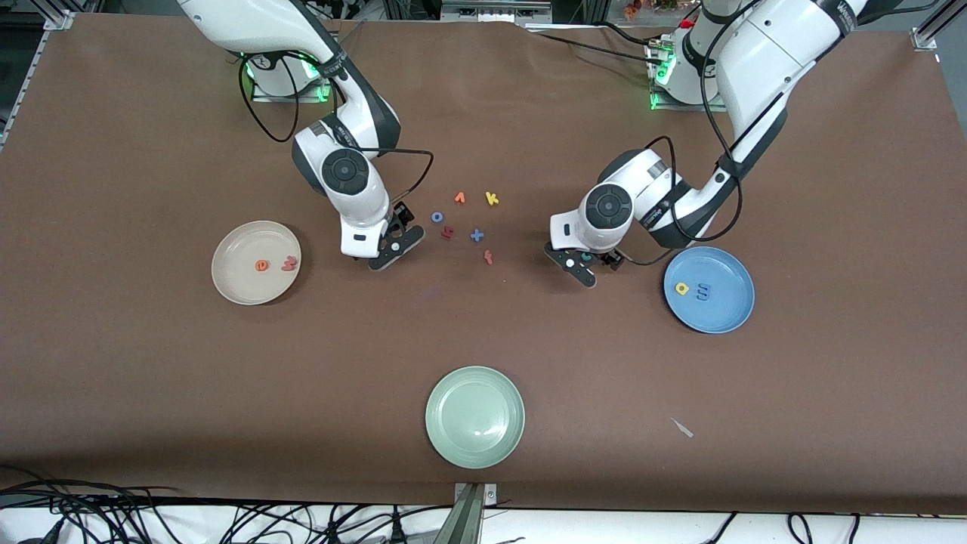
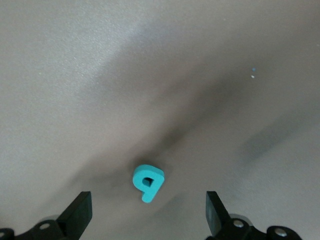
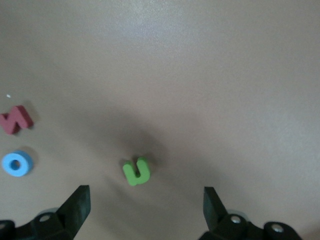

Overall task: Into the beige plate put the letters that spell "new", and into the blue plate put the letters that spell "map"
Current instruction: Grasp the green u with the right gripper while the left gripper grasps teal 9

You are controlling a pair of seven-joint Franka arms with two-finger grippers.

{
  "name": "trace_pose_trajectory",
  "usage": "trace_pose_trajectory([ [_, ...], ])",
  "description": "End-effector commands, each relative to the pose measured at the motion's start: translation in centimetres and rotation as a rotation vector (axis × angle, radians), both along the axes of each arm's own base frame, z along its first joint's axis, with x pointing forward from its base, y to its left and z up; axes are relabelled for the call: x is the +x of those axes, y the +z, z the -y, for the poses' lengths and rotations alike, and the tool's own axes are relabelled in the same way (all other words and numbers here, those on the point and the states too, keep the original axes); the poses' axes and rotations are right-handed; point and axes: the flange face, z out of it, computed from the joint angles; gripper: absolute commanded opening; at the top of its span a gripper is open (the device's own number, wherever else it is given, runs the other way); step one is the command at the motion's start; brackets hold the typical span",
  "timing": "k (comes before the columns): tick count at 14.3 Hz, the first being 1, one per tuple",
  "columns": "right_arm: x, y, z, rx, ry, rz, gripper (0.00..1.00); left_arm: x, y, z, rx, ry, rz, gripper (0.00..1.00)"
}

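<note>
Brown tabletop [image 1: 151, 393] – both grippers [image 2: 147, 212] [image 3: 145, 210] spread open over loose letters, holding nothing.

no readable print, only loose foam letters [image 1: 464, 219] on table

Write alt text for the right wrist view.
A small green letter n lies flat on the brown table, between the open right gripper fingers. A dark red letter and a blue o lie off to one side.

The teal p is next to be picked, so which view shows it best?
Left wrist view: the teal p lies unobstructed on the table between the open left gripper fingers. Front view hides most of it; right wrist view misses it.
</note>
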Motion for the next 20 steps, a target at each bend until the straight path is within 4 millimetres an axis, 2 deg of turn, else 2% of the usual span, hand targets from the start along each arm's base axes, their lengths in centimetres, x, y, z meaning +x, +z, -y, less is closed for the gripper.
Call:
trace_pose_trajectory([
  [1,-0.3,-1.1,-1.1,-0.013,0.091,0.035,1.00,0.0,-1.0,0.0,0.035,-0.007,0.052,1.00],
  [3,-0.5,-2.3,-1.4,-0.004,0.098,0.034,1.00,-0.6,-1.5,0.4,0.056,0.010,0.066,1.00],
  [5,-1.1,-2.9,-2.1,0.000,0.113,0.031,1.00,-0.7,-1.5,0.5,0.058,0.009,0.066,0.95],
  [6,-1.1,-3.0,-2.3,0.007,0.116,0.038,1.00,-0.9,-1.6,0.6,0.058,0.004,0.063,0.83],
  [8,-1.2,-3.7,-2.3,0.008,0.122,0.035,0.98,-0.7,-2.0,0.6,0.066,-0.029,0.074,0.54],
  [10,-1.3,-3.7,-2.2,0.004,0.121,0.032,0.83,-0.7,-2.0,0.6,0.069,-0.037,0.077,0.23],
  [11,-1.3,-3.8,-2.1,0.002,0.121,0.029,0.75,-0.6,-1.9,0.6,0.069,-0.034,0.078,0.12],
  [13,-1.2,-3.6,-1.9,0.000,0.119,0.030,0.51,-0.2,-1.2,0.5,0.070,-0.032,0.087,0.07],
  [14,-1.2,-3.4,-2.0,0.001,0.121,0.032,0.48,0.0,-0.7,0.4,0.071,-0.042,0.094,0.07],
  [16,-1.2,-3.4,-1.8,-0.010,0.115,0.022,0.46,0.6,2.0,-0.3,0.111,-0.073,0.105,0.08],
  [17,-1.1,-3.4,-1.6,-0.014,0.115,0.020,0.44,1.2,3.8,-0.4,0.142,-0.091,0.099,0.14],
  [20,-0.9,-3.4,-1.1,-0.017,0.139,0.017,0.44,3.1,7.7,-1.9,0.222,-0.223,0.035,0.15],
])
